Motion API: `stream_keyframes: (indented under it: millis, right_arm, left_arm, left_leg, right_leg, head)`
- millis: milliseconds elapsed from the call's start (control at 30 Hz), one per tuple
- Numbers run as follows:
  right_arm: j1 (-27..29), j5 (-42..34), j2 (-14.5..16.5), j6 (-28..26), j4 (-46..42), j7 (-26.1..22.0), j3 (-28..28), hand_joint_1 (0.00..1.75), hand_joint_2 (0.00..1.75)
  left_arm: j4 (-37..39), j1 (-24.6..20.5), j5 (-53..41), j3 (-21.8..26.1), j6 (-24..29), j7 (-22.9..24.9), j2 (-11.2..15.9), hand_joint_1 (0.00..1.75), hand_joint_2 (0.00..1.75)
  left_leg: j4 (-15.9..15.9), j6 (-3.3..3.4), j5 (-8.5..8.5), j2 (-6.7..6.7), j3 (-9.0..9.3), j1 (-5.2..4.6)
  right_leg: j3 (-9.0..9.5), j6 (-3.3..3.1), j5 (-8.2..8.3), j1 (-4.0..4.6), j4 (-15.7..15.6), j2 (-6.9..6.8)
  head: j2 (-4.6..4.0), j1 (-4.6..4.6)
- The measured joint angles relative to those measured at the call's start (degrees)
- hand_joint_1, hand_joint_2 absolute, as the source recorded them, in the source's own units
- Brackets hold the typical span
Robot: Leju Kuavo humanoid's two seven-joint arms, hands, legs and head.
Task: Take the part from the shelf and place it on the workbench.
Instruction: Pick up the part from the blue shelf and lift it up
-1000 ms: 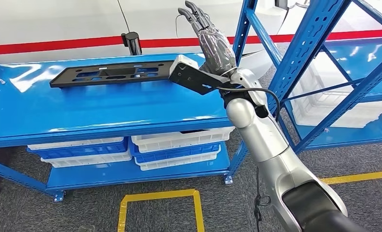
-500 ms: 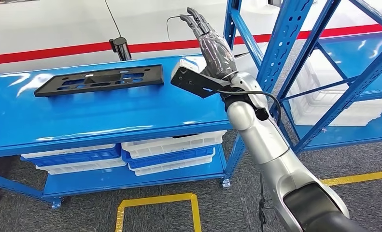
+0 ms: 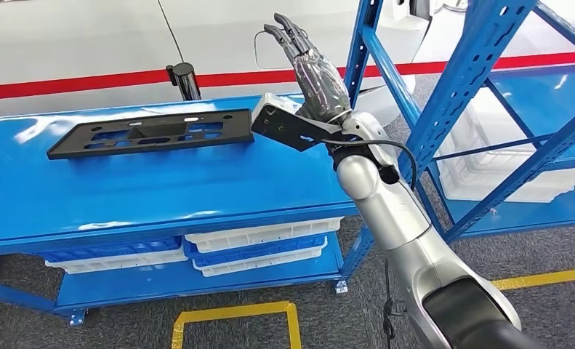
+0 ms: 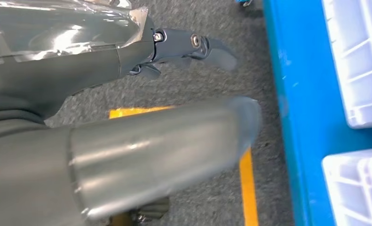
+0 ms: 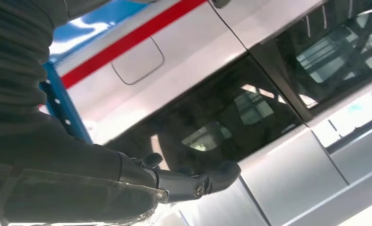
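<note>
Bright, glossy glare, wrist views blurred

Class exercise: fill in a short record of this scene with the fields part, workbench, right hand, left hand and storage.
part: long black plate lying flat on the workbench
workbench: blue top, white bins on its lower shelf
right hand: raised beside the part, fingers apart, holding nothing
left hand: hanging over grey floor, holding nothing
storage: blue shelf rack to the right

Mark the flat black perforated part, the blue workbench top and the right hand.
Flat black perforated part (image 3: 150,134): head view, middle of the plate.
Blue workbench top (image 3: 161,185): head view, bare surface in front of the part.
Right hand (image 3: 315,76): head view, back of the raised hand.
</note>
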Motion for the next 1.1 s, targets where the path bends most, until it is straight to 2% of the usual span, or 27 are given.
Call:
stream_keyframes:
  millis: [67,100,133,167,200,233,267,300,333,367,467,500,533,600,633,667,700,733,767,800,833,900,967,1000,1100]
  right_arm:
    - [0.2,0.0,-0.2,0.0,0.1,0.0,-0.1,0.0,1.75]
    - [0.6,0.0,-0.4,0.0,0.2,0.0,-0.1,0.0,1.75]
    - [0.9,-0.1,-0.6,0.0,0.3,0.0,-0.2,0.0,1.75]
    - [1.1,-0.1,-0.7,0.0,0.4,0.0,-0.3,0.0,1.75]
    - [1.1,-0.2,-0.8,0.0,0.4,0.0,-0.3,0.0,1.75]
    - [1.1,-0.2,-0.9,-0.1,0.5,-0.1,-0.4,0.0,1.75]
    - [1.1,-0.3,-1.0,-0.1,0.5,-0.1,-0.4,0.0,1.75]
    - [1.1,-0.3,-1.1,-0.1,0.5,-0.1,-0.4,0.0,1.75]
    - [1.1,-0.3,-1.2,-0.2,0.5,-0.1,-0.4,0.0,1.75]
    - [1.1,-0.3,-1.3,-0.2,0.6,-0.1,-0.5,0.0,1.75]
    - [0.9,-0.3,-1.3,-0.2,0.5,-0.2,-0.6,0.0,1.75]
    - [0.9,-0.3,-1.3,-0.2,0.5,-0.2,-0.5,0.0,1.75]
    - [0.8,-0.3,-1.3,-0.2,0.5,-0.2,-0.5,0.0,1.75]
    - [0.9,-0.3,-1.3,-0.2,0.6,-0.2,-0.4,0.0,1.75]
    - [1.0,-0.3,-1.3,-0.2,0.6,-0.2,-0.4,0.0,1.75]
    - [1.1,-0.3,-1.3,-0.2,0.6,-0.2,-0.4,0.0,1.75]
    - [1.1,-0.3,-1.3,-0.2,0.6,-0.2,-0.4,0.0,1.75]
    - [1.1,-0.3,-1.3,-0.2,0.6,-0.2,-0.4,0.0,1.75]
    - [1.0,-0.3,-1.3,-0.2,0.6,-0.2,-0.4,0.0,1.75]
    - [0.9,-0.3,-1.3,-0.2,0.6,-0.2,-0.4,0.0,1.75]
    - [0.8,-0.3,-1.3,-0.2,0.5,-0.2,-0.4,0.0,1.75]
    - [0.7,-0.3,-1.3,-0.2,0.5,-0.2,-0.4,0.0,1.75]
    - [0.8,-0.2,-1.3,-0.3,0.5,-0.2,-0.4,0.0,1.75]
    - [0.7,-0.2,-1.3,-0.4,0.4,-0.3,-0.4,0.0,1.75]
    - [0.8,-0.1,-1.3,-0.5,0.4,-0.4,-0.4,0.0,1.75]
  left_arm:
    - [0.0,0.0,0.0,0.0,0.0,0.0,-0.1,0.0,0.0]
    - [0.0,0.0,0.0,0.0,0.0,0.1,-0.2,0.0,0.0]
    - [0.0,0.1,-0.1,0.0,0.0,0.1,-0.3,0.0,0.0]
    - [0.0,0.2,-0.1,0.0,0.0,0.2,-0.3,0.0,0.0]
    - [0.1,0.3,-0.1,0.0,0.0,0.2,-0.4,0.0,0.0]
    - [0.1,0.3,-0.1,0.0,0.0,0.2,-0.4,0.0,0.0]
    - [0.1,0.2,-0.1,0.0,0.0,0.3,-0.4,0.0,0.0]
    - [0.1,0.2,-0.1,0.0,0.0,0.3,-0.4,0.0,0.0]
    - [0.1,0.2,-0.1,0.0,0.0,0.3,-0.5,0.0,0.0]
    - [0.1,0.1,-0.1,0.0,0.0,0.3,-0.5,0.0,0.0]
    - [0.1,0.0,-0.2,0.0,-0.1,0.4,-0.5,0.0,0.0]
    - [0.1,0.0,-0.2,0.0,-0.1,0.4,-0.4,0.0,0.0]
    - [0.1,0.0,-0.2,0.0,-0.1,0.4,-0.5,0.0,0.0]
    - [0.1,0.1,-0.2,0.0,-0.1,0.4,-0.5,0.0,0.0]
    - [0.2,0.1,-0.2,0.0,-0.1,0.4,-0.5,0.0,0.0]
    - [0.2,0.1,-0.2,0.0,-0.1,0.4,-0.4,0.0,0.0]
    - [0.2,0.1,-0.2,0.0,-0.1,0.4,-0.4,0.0,0.0]
    - [0.2,0.1,-0.3,0.0,-0.1,0.4,-0.4,0.0,0.0]
    - [0.2,0.1,-0.3,0.0,-0.1,0.5,-0.3,0.0,0.0]
    - [0.3,0.1,-0.4,0.0,-0.1,0.5,-0.3,0.0,0.0]
    - [0.3,0.0,-0.5,0.0,-0.1,0.6,-0.3,0.0,0.0]
    - [0.3,-0.1,-0.6,0.0,-0.1,0.7,-0.3,0.0,0.0]
    - [0.3,-0.1,-0.7,-0.1,-0.1,0.7,-0.3,0.0,0.0]
    - [0.3,-0.1,-0.7,-0.1,-0.1,0.8,-0.4,0.0,0.0]
    - [0.3,-0.3,-0.7,-0.1,-0.2,0.9,-0.5,0.0,0.0]
  left_leg:
    - [-0.2,0.18,-0.6,-0.14,0.75,-0.04]
    - [-0.2,0.15,-1.0,-0.25,1.12,-0.04]
    - [-0.1,0.06,-1.43,-0.38,1.56,-0.04]
    - [0.0,-0.07,-1.91,-0.49,2.06,-0.01]
    - [0.2,-0.28,-2.45,-0.58,2.61,0.03]
    - [0.4,-0.55,-3.06,-0.63,3.06,0.07]
    - [0.7,-0.88,-3.67,-0.67,3.39,0.01]
    - [0.9,-1.22,-4.16,-0.69,3.59,-0.07]
    - [1.0,-1.51,-4.51,-0.68,3.68,-0.13]
    - [1.1,-1.76,-4.72,-0.66,3.78,-0.16]
    - [2.5,-2.7,-5.94,-0.37,3.27,0.15]
    - [4.8,-3.09,-7.0,-0.27,2.11,0.28]
    - [8.2,-3.44,-8.31,-0.19,0.2,0.43]
    - [15.8,-3.94,-10.39,-0.11,-4.68,0.74]
    - [17.7,-4.06,-10.13,-0.1,-6.46,0.86]
    - [17.4,-4.1,-8.63,-0.08,-7.17,0.96]
    - [14.9,-4.04,-6.08,-0.07,-6.7,1.04]
    - [10.9,-3.86,-3.14,-0.05,-5.42,1.09]
    - [7.2,-3.65,-1.04,-0.03,-3.9,1.03]
    - [4.2,-3.36,0.01,-0.01,-2.55,0.9]
    - [2.6,-3.08,0.17,0.0,-1.76,0.74]
    - [2.0,-2.55,-0.58,-0.05,-1.28,0.42]
    - [1.3,-2.27,-0.44,-0.13,-0.71,0.3]
    - [0.9,-2.24,-0.32,-0.19,-0.35,0.25]
    - [0.5,-2.22,-0.29,-0.41,0.02,0.07]
  right_leg:
    - [-5.02,0.01,-1.71,-0.16,7.7,-0.01]
    - [-7.32,0.25,-1.93,-0.22,10.5,-0.01]
    - [-8.75,0.7,-1.25,-0.3,11.3,-0.03]
    - [-9.08,1.31,0.39,-0.41,10.0,-0.04]
    - [-8.37,1.99,2.8,-0.55,6.7,-0.11]
    - [-7.17,2.49,5.34,-0.73,2.6,-0.29]
    - [-5.83,2.62,7.19,-0.73,-0.9,-0.43]
    - [-4.89,2.35,8.27,-0.7,-3.1,-0.54]
    - [-4.45,1.83,8.53,-0.59,-3.9,-0.58]
    - [-4.24,1.25,8.34,-0.43,-3.9,-0.48]
    - [-3.67,-0.12,7.87,-0.91,-4.2,-0.26]
    - [-3.29,-0.55,7.65,-1.1,-4.3,-0.23]
    - [-2.98,-0.96,7.39,-1.08,-4.3,-0.21]
    - [-2.43,-1.49,6.85,-1.01,-4.3,-0.21]
    - [-2.1,-1.58,6.56,-0.98,-4.3,-0.18]
    - [-1.68,-1.56,6.22,-0.96,-4.3,-0.13]
    - [-1.13,-1.45,5.84,-0.97,-4.3,-0.06]
    - [-0.57,-1.28,5.43,-0.98,-4.3,-0.01]
    - [-0.14,-1.02,5.04,-0.84,-4.3,0.05]
    - [0.08,-0.74,4.72,-0.71,-4.3,0.1]
    - [0.1,-0.44,4.54,-0.59,-4.3,0.13]
    - [0.1,0.2,4.44,-0.47,-4.6,0.11]
    - [0.56,0.61,4.58,-0.25,-4.9,-0.03]
    - [0.87,0.69,4.71,-0.14,-5.1,-0.09]
    - [1.57,0.35,4.76,-0.18,-5.8,-0.23]
  head:
    - [0.0,-0.01]
    - [0.0,-0.01]
    - [0.0,-0.01]
    - [0.0,-0.02]
    - [0.0,-0.01]
    - [0.0,0.0]
    - [0.0,-0.02]
    - [0.0,-0.05]
    - [0.0,-0.09]
    - [0.0,-0.12]
    - [0.0,-0.16]
    - [0.0,-0.21]
    - [0.0,-0.25]
    - [0.0,-0.27]
    - [0.0,-0.27]
    - [0.0,-0.27]
    - [0.0,-0.27]
    - [0.0,-0.26]
    - [0.0,-0.25]
    - [0.0,-0.26]
    - [0.0,-0.23]
    - [0.0,-0.21]
    - [0.0,-0.2]
    - [0.0,-0.19]
    - [-0.01,-0.17]
